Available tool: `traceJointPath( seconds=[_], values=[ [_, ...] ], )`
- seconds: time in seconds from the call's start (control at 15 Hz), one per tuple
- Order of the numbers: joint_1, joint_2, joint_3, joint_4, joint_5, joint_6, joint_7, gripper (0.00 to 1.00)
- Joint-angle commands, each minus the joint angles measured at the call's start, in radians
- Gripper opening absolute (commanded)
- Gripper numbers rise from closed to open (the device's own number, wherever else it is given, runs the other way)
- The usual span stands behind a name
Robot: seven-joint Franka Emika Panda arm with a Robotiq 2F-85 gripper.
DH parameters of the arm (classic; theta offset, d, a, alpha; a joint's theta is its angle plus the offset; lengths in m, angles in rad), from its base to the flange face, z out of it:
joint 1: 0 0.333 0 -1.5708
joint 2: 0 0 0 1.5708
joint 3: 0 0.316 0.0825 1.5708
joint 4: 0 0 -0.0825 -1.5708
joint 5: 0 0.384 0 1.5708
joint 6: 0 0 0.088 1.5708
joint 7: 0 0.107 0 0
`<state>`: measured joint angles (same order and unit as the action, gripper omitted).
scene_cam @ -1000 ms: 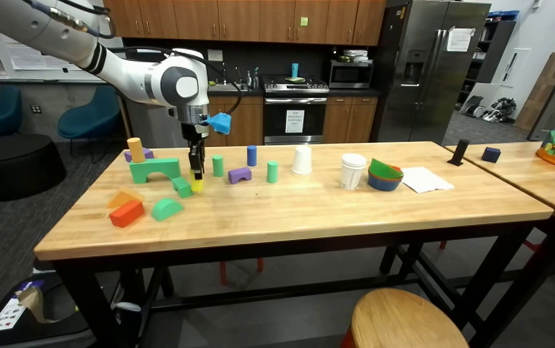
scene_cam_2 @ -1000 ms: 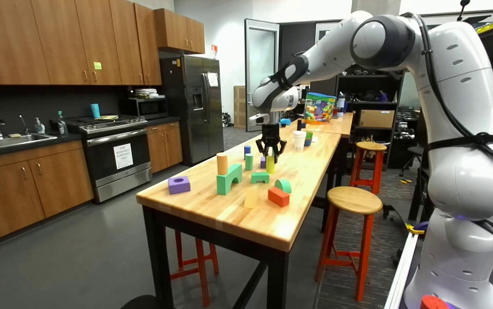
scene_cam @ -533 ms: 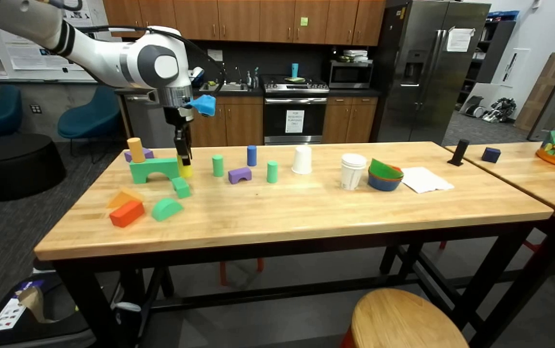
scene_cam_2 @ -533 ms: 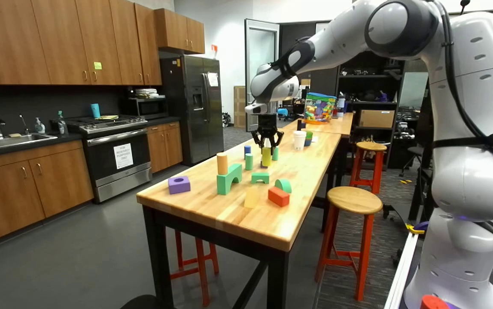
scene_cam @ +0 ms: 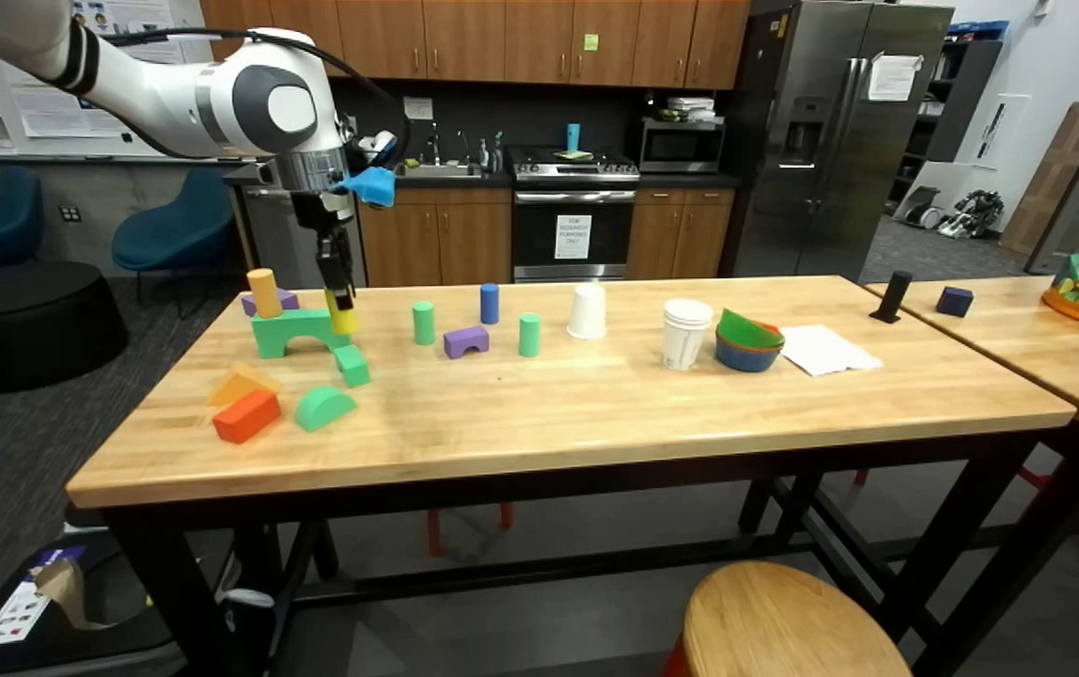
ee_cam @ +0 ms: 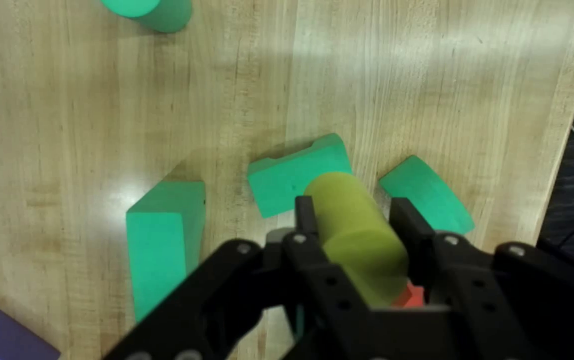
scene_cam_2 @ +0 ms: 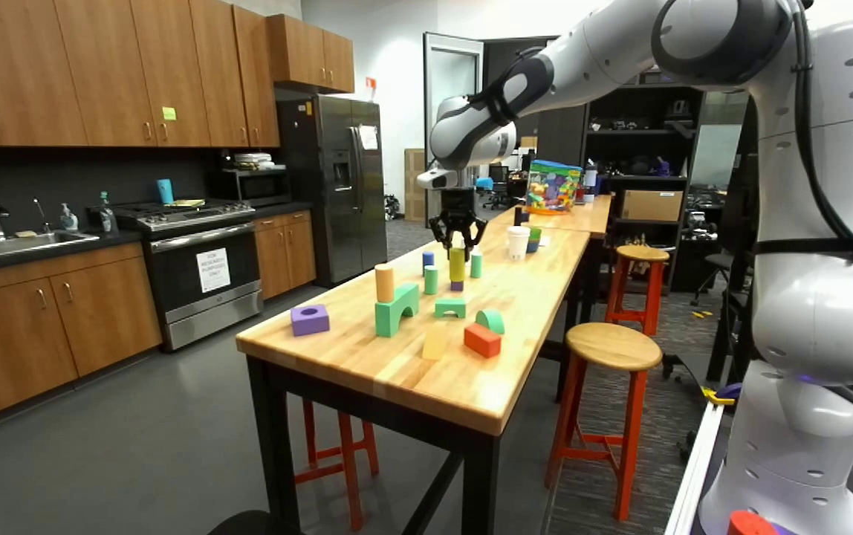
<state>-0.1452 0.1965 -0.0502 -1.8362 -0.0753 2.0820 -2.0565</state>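
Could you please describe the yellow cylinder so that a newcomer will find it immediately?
Find the long wooden table, then follow the white robot arm down to its black claw. The yellow cylinder is gripped there. Unlike the orange cylinder standing on the large green arch, it is yellow and held above the table.

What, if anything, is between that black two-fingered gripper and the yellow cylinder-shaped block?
Nothing visible. In the wrist view, the black two-fingered gripper holds the yellow cylinder-shaped block directly. The small green arched block sits lower, on the pale wooden table, outside the grip.
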Motion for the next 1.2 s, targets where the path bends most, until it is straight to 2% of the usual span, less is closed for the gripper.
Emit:
traceJointPath(
  seconds=[0.0,0.2,0.27,0.53,1.0,1.07,1.13],
  values=[
    [0.002,0.0,-0.003,0.001,0.001,-0.003,-0.001,0.41],
    [0.002,0.0,-0.003,0.0,0.001,-0.003,0.0,0.41],
    [0.002,0.0,-0.003,0.0,0.001,-0.003,0.0,0.16],
    [0.021,0.001,0.008,0.037,-0.015,-0.006,0.006,0.16],
    [0.069,0.039,0.04,0.181,-0.043,-0.028,-0.001,0.16],
    [0.06,0.016,0.038,0.129,-0.021,-0.007,0.0,0.16],
    [0.063,0.019,0.04,0.138,-0.022,-0.009,0.0,0.41]
  ],
)
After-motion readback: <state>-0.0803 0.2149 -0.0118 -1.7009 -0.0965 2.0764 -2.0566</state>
